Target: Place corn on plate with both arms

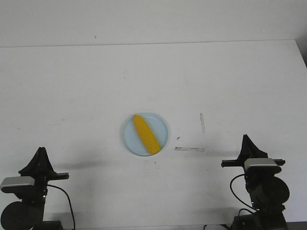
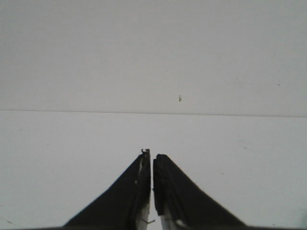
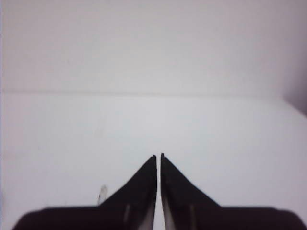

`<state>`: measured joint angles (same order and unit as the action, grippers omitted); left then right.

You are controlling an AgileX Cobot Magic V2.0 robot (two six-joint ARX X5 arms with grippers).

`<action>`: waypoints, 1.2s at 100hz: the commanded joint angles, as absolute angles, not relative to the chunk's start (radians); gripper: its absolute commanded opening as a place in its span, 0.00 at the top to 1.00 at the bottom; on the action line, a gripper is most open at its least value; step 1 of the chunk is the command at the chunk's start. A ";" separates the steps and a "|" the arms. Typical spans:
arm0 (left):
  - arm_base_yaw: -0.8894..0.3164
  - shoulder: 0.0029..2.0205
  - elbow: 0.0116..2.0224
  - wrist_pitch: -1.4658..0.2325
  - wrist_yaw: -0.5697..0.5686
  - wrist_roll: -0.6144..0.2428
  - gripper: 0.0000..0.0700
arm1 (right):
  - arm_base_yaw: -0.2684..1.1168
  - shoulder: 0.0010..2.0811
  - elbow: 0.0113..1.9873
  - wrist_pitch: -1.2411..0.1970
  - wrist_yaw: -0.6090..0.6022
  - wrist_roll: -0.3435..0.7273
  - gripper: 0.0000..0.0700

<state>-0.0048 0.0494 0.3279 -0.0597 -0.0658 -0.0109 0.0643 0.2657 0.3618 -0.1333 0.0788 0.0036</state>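
From the front, one bumpy yellow corn (image 1: 146, 134) lay diagonally inside one round pale-blue plate (image 1: 128, 135) on the white table (image 1: 72, 96); two black arms sat well apart from it. The left gripper (image 2: 152, 158) showed closed, empty jaws. The right gripper (image 3: 159, 157) likewise.

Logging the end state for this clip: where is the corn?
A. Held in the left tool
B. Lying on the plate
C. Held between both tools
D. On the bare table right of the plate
B: the corn lies diagonally on the plate, while the left tool and right tool sit shut and apart from it.
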 commanded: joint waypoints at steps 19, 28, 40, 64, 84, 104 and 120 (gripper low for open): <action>-0.005 0.048 0.339 -0.044 -0.070 -0.012 1.00 | 0.064 0.185 0.363 -0.105 0.078 0.002 0.98; -0.005 0.048 0.339 -0.044 -0.070 -0.012 1.00 | 0.064 0.176 0.363 -0.105 0.078 0.002 0.98; -0.005 0.048 0.339 -0.044 -0.070 -0.012 1.00 | 0.064 0.177 0.363 -0.105 0.078 0.002 0.98; -0.005 0.048 0.339 -0.044 -0.070 -0.012 1.00 | 0.064 0.177 0.363 -0.105 0.078 0.002 0.98; -0.005 0.048 0.339 -0.044 -0.070 -0.012 1.00 | 0.064 0.177 0.363 -0.105 0.078 0.002 0.98; -0.005 0.048 0.339 -0.043 -0.072 -0.012 1.00 | 0.064 0.177 0.363 -0.105 0.078 0.002 0.98; -0.007 0.038 0.321 -0.052 -0.069 -0.012 1.00 | 0.064 0.177 0.363 -0.105 0.078 0.002 0.98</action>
<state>-0.0048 0.0437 0.3267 -0.0643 -0.0708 -0.0109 0.0643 0.1780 0.3618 -0.1158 0.0788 0.0036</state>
